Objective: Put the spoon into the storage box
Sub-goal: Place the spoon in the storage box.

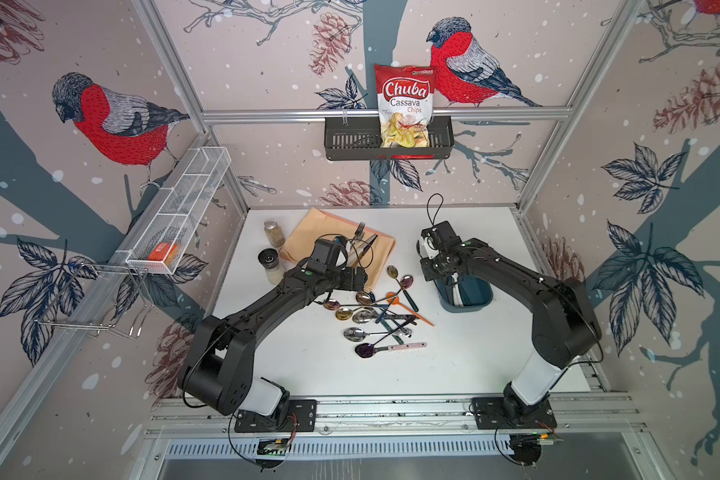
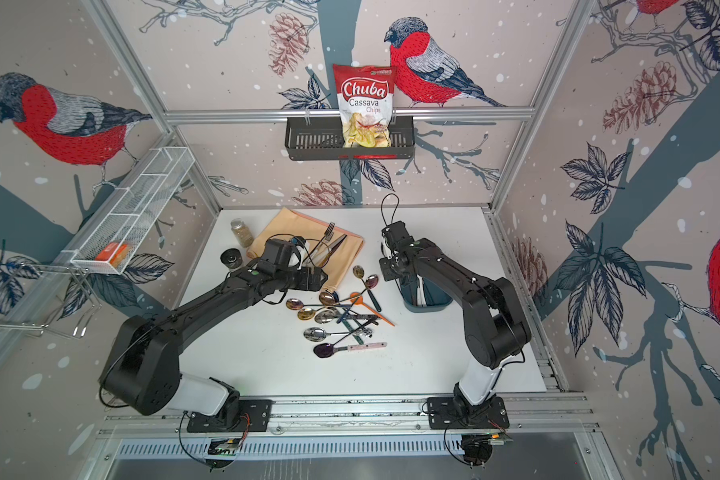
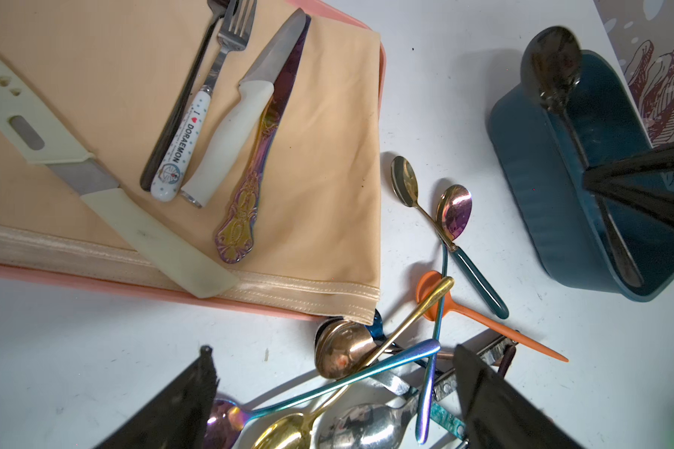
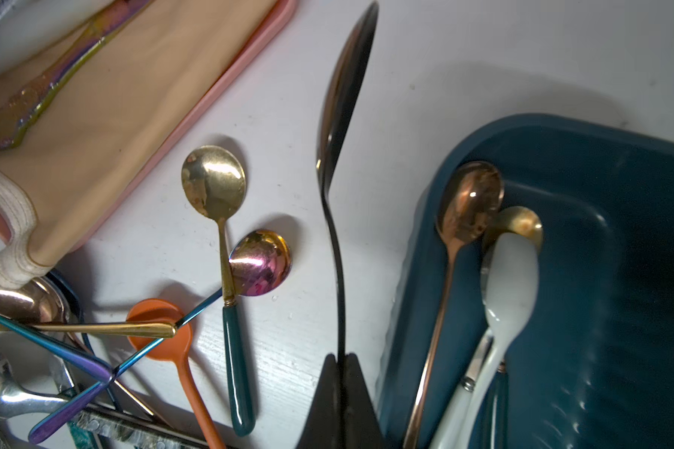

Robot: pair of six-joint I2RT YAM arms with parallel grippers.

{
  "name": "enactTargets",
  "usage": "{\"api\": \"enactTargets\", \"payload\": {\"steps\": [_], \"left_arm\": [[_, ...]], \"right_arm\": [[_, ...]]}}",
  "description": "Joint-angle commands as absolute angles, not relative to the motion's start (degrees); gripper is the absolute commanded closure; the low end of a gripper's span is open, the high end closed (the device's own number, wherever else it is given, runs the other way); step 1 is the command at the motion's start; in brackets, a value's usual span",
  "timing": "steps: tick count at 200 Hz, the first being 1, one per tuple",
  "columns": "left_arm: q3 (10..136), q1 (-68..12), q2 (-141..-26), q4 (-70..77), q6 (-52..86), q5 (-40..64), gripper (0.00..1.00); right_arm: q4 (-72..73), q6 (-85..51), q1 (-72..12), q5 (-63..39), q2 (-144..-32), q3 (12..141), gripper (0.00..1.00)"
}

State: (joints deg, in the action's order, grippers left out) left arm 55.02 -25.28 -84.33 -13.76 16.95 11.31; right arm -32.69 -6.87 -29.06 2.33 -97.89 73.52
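**Spoon (image 4: 345,97) (dark glossy metal, long thin handle) hanging in a pinch right by the storage box (image 4: 639,272) (dark teal-blue plastic, rounded corners, low walls)**

Grip: right fingers (image 4: 323,396) are clamping tight around the middle of the handle, with nothing else between them. The bowl is pointing away from the wrist and showing edge-on in the right wrist view. The spoon is hanging clear of the white desk (image 4: 464,58), touching nothing but the fingers. In the right wrist view it is sitting just beside the box's long wall. In the left wrist view the bowl is showing above the box's end. I cannot tell whether the handle is over the opening or just outside the rim.

The box is already carrying a copper-coloured spoon (image 4: 469,206) and a white ceramic spoon (image 4: 510,280). The left fingers (image 3: 495,408) are standing wide apart, holding nothing, hovering over the pile of mixed spoons (image 1: 364,316) on the desk.

Handling, as a judgement: stiff, light, slick polished metal. With the pinch near mid-handle, the bowl's weight is probably levering on the grip and may be making it swing. A hold nearer the bowl would be steadier. The metal should be taking a drop fine, but the ceramic spoon underneath could chip, so a low release looks safer.
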Motion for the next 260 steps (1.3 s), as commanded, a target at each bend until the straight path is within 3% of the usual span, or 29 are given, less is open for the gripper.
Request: {"api": "enactTargets", "payload": {"steps": [1,82,163,198,260], "left_arm": [[56.77,-26.24,-85.69,-13.92,16.10,10.58,0.04],[59.87,-28.57,-88.29,-13.23,16.93,9.14,0.04],[60.12,-29.53,-90.35,-12.06,18.17,8.03,0.04],[59.86,-29.54,-90.26,-11.79,18.36,7.84,0.04],[59.68,-29.57,-89.90,-11.78,18.44,7.73,0.04]], "right_arm": [[-34.67,-8.61,-27.25,3.69,-95.85,73.42,0.99],[-36.88,-7.99,-23.78,11.92,-95.08,68.25,0.98],[-33.20,-11.31,-25.66,20.47,-104.19,68.34,0.97],[-31.73,-12.98,-26.30,21.45,-105.20,68.50,0.92],[-32.94,-13.06,-27.41,20.75,-104.70,68.75,0.74]]}}
